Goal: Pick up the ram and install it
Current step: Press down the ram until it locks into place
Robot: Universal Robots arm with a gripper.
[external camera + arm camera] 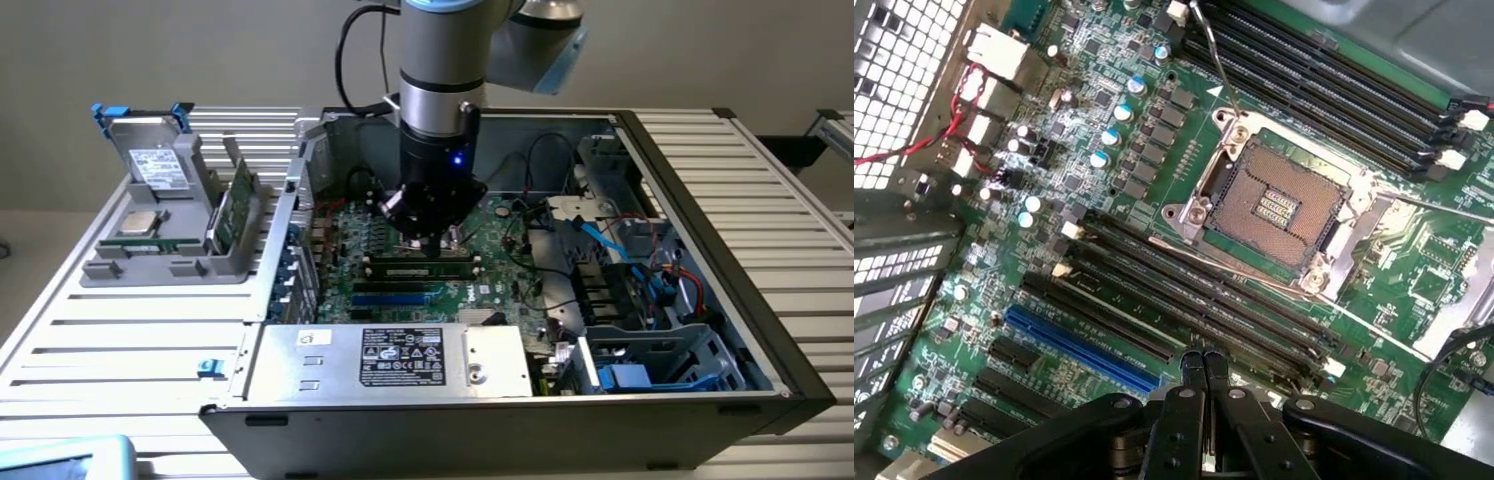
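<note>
My gripper point(424, 240) hangs inside the open computer case point(694, 200), just above the memory slots of the green motherboard point(501, 235). Right under it lies the ram point(424, 266), a long green stick with dark chips, level along a slot. In the wrist view the two black fingertips of my gripper point(1202, 358) press together with nothing between them, over the row of long black slots point(1184, 290). Beyond the slots is the open processor socket point(1274, 205).
At the exterior view's left, a grey holder point(127, 268) carries a boxy drive with blue tabs point(158, 160), a square silver chip point(140, 222) and another upright green board point(240, 205). The power supply box point(387, 362), cables point(627, 250) and drive cage point(654, 365) crowd the case.
</note>
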